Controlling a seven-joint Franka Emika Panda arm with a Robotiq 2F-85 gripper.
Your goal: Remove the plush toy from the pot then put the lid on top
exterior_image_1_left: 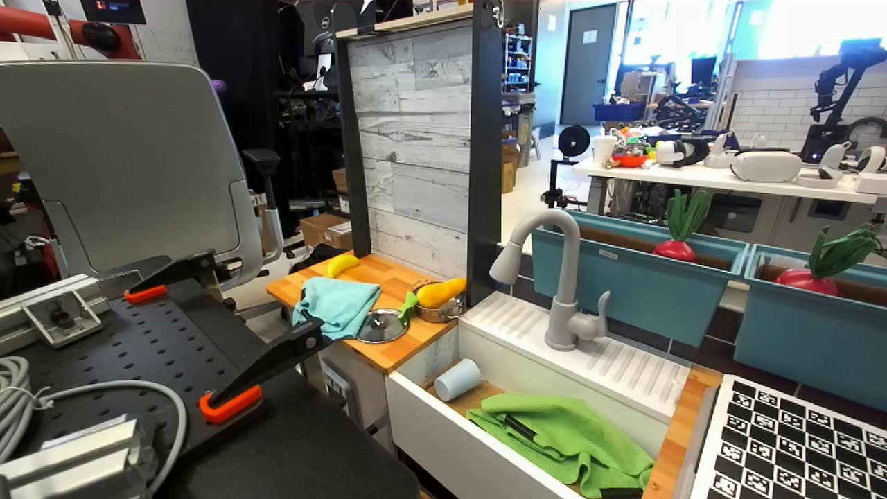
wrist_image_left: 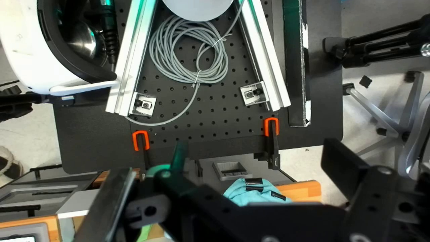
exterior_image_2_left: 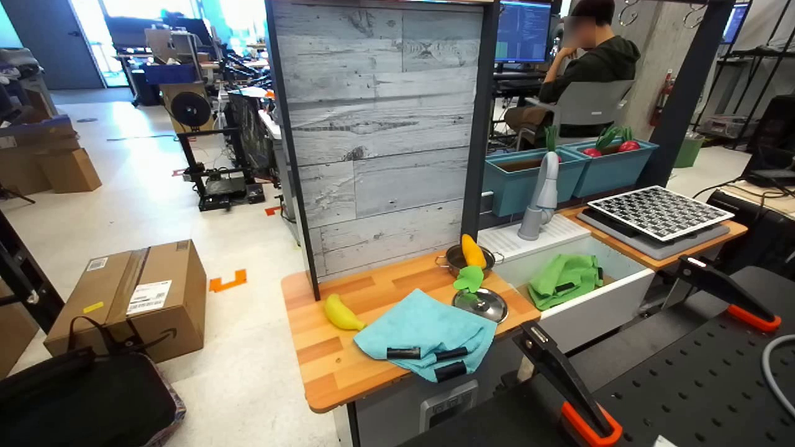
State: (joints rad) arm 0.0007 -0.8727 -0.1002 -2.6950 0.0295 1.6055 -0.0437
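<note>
Along the back of the wooden counter [exterior_image_2_left: 329,375] the plank panel [exterior_image_2_left: 379,143] rises like a wall, and its dark post [exterior_image_2_left: 480,124] bounds the corner where the pot [exterior_image_1_left: 442,314] sits, close by the sink [exterior_image_1_left: 443,436]. The plush toy [exterior_image_2_left: 472,251] is in that pot, its yellow body slanting up past the rim and its leafy green end hanging out toward the lid [exterior_image_2_left: 489,307]; whether it touches, I cannot tell. The lid lies flat near the counter's front edge, beside the blue cloth [exterior_image_2_left: 428,329], which spills over that edge. Room to work shows as a strip of wood before the panel, between banana [exterior_image_2_left: 340,313] and pot, and again at the counter's outer front corner. Past the opposite end the sink drops away, with a cup [exterior_image_1_left: 458,380] and a green cloth [exterior_image_1_left: 575,430] inside and the faucet [exterior_image_1_left: 565,277] standing at its back. Facing the counter, a clamp [exterior_image_1_left: 270,360] at the rim of the black table [exterior_image_1_left: 298,443] juts outward. The wrist view looks down on the table and its coiled cable [wrist_image_left: 164,47], my gripper [wrist_image_left: 225,159] at the bottom, both fingers [wrist_image_left: 342,166] spread wide apart; the table's edge and part of the blue cloth show in the gap between them. I am high above the table, though just how high I cannot judge.
</note>
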